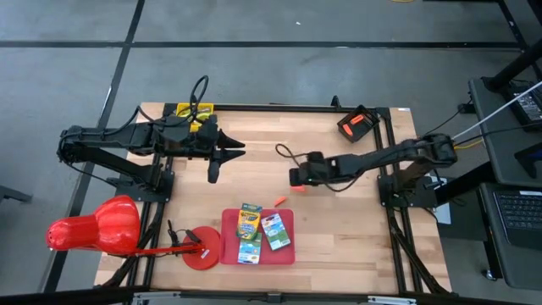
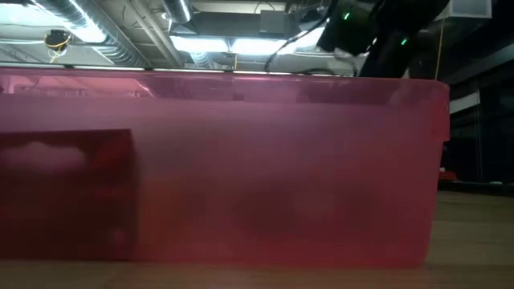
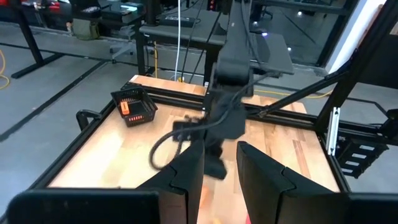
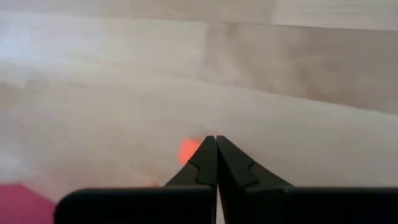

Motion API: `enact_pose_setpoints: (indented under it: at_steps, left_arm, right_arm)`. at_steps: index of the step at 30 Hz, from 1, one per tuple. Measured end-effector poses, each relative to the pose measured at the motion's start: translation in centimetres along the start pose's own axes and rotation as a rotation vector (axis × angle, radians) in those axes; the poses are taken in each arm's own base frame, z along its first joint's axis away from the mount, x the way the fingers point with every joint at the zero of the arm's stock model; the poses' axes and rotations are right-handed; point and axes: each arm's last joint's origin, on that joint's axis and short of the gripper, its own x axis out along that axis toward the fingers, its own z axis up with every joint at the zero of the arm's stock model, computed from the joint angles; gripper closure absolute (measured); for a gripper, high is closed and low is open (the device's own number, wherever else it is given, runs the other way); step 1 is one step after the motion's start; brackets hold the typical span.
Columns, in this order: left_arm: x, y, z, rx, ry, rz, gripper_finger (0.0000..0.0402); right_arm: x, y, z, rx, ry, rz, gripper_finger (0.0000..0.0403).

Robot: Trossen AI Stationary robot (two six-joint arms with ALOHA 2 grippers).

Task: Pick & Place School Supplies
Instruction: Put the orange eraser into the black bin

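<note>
A short orange stick point(image 1: 279, 202) lies on the wood between the right gripper and the red tray point(image 1: 284, 251). In the tray lie a yellow-green crayon box point(image 1: 248, 222), a green-white pack point(image 1: 275, 231) and another small box point(image 1: 248, 252). My right gripper point(image 1: 295, 179) hovers just past the stick toward the table's far right, fingers shut with nothing between them. In the right wrist view the stick point(image 4: 188, 150) shows as an orange blur beside the shut gripper point(image 4: 216, 140). My left gripper point(image 1: 222, 159) waits open at the far left; its wrist view point(image 3: 221, 168) shows the gap.
A big red cone point(image 1: 93, 227) with a red disc point(image 1: 201, 247) sits at the near left edge. A black basket holding an orange item point(image 1: 357, 124) stands at the far right corner. Yellow items point(image 1: 195, 114) lie behind the left arm. The tray wall point(image 2: 241, 177) fills the low view.
</note>
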Motion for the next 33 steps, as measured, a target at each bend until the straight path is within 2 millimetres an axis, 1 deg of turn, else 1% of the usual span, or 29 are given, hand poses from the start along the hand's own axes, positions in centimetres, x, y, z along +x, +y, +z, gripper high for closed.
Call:
enact_pose_setpoints:
  at_steps: [4,7,9,12,17,20,24,28,30,33]
  left_arm:
    - [0.0,0.1,0.0,0.001,0.0,0.006,0.0309]
    - [0.1,0.3,0.0,-0.003,0.0,0.011,0.0309]
    - [0.1,0.4,0.1,-0.004,-0.002,0.012,0.0309]
    - [0.1,0.5,0.1,-0.006,-0.002,0.014,0.0309]
    - [0.1,0.5,0.1,-0.006,-0.002,0.014,0.0309]
    - [0.1,0.5,0.1,-0.022,-0.002,0.015,0.0309]
    - [0.1,0.5,0.1,-0.059,-0.003,0.014,0.0309]
    - [0.1,0.5,0.1,-0.086,-0.005,0.013,0.0309]
    - [0.1,0.5,0.2,-0.088,-0.011,0.012,0.0309]
    - [0.1,0.5,0.3,-0.089,-0.02,0.012,0.0309]
  right_arm:
    - [-1.9,-0.6,1.3,0.001,-0.029,-0.02,0.0401]
    - [-2.4,-0.6,2.1,-0.053,-0.034,-0.002,0.0401]
    - [-2.6,0.0,1.9,-0.131,-0.004,0.066,0.0401]
    - [-2.4,0.7,1.3,-0.24,0.062,0.137,0.0384]
    - [-1.1,0.3,0.3,-0.457,0.2,0.132,0.0335]
    - [-0.4,-0.3,-0.1,-0.577,0.25,0.08,0.03]
    - [0.3,-0.7,-0.1,-0.659,0.231,0.031,0.0246]
    - [0.4,-0.6,-0.1,-0.702,0.197,0.024,0.0196]
    - [0.5,-0.6,0.0,-0.718,0.188,0.019,0.0177]
    - [0.7,-0.6,-0.1,-0.77,0.188,0.02,0.0163]
